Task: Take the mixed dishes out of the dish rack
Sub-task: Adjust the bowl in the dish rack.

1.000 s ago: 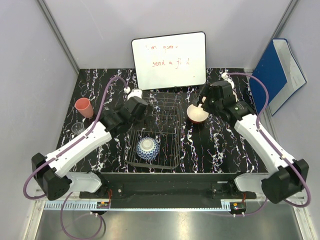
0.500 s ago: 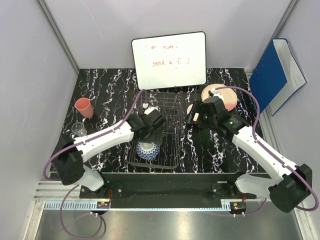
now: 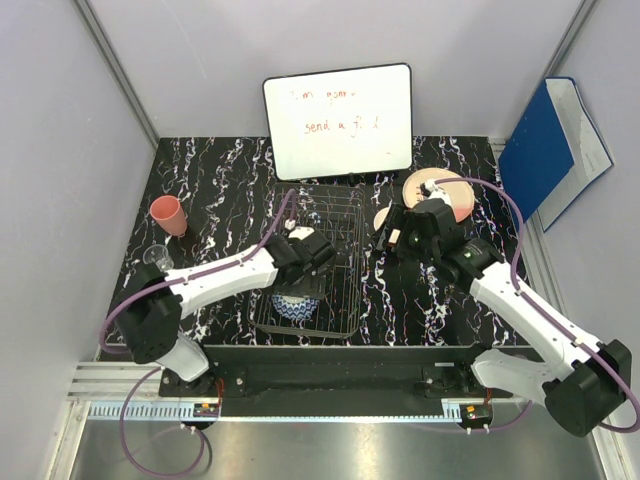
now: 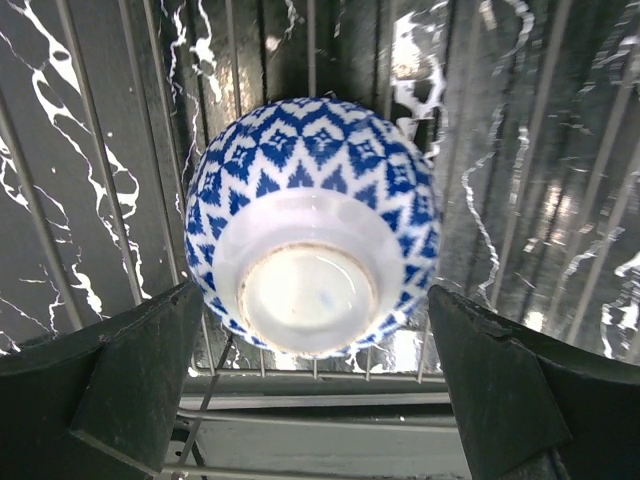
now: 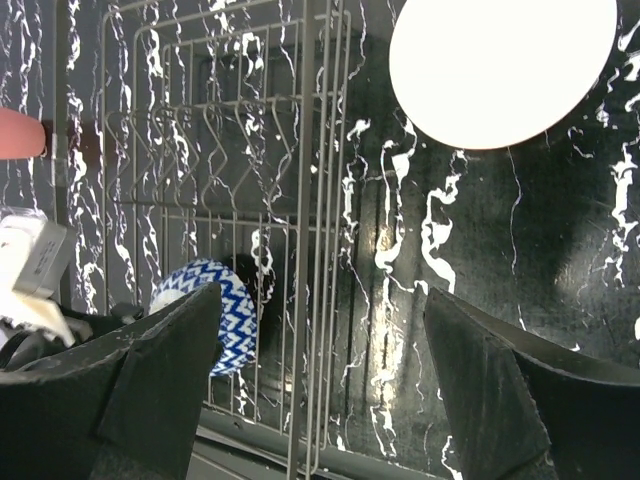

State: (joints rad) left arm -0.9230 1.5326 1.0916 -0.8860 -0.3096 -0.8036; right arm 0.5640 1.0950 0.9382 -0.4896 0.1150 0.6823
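Observation:
The blue-and-white bowl (image 4: 312, 250) lies upside down at the near end of the black wire dish rack (image 3: 340, 222). My left gripper (image 4: 315, 295) hangs just above it, open, with one finger on each side and not touching. My right gripper (image 3: 392, 238) is open and empty beside the rack's right side. The cream bowl (image 3: 381, 217) sits on the table by it, and the pinkish plate (image 3: 452, 195) lies behind. The pink cup (image 3: 167, 213) and the small glass (image 3: 155, 258) stand at the left.
A whiteboard (image 3: 338, 120) leans behind the rack and a blue folder (image 3: 545, 140) stands at the back right. A bright round dish (image 5: 500, 65) shows right of the rack (image 5: 200, 150) in the right wrist view; glare hides which one it is.
My right gripper drew back slightly. My left arm swung over the rack and came down over the blue-and-white bowl.

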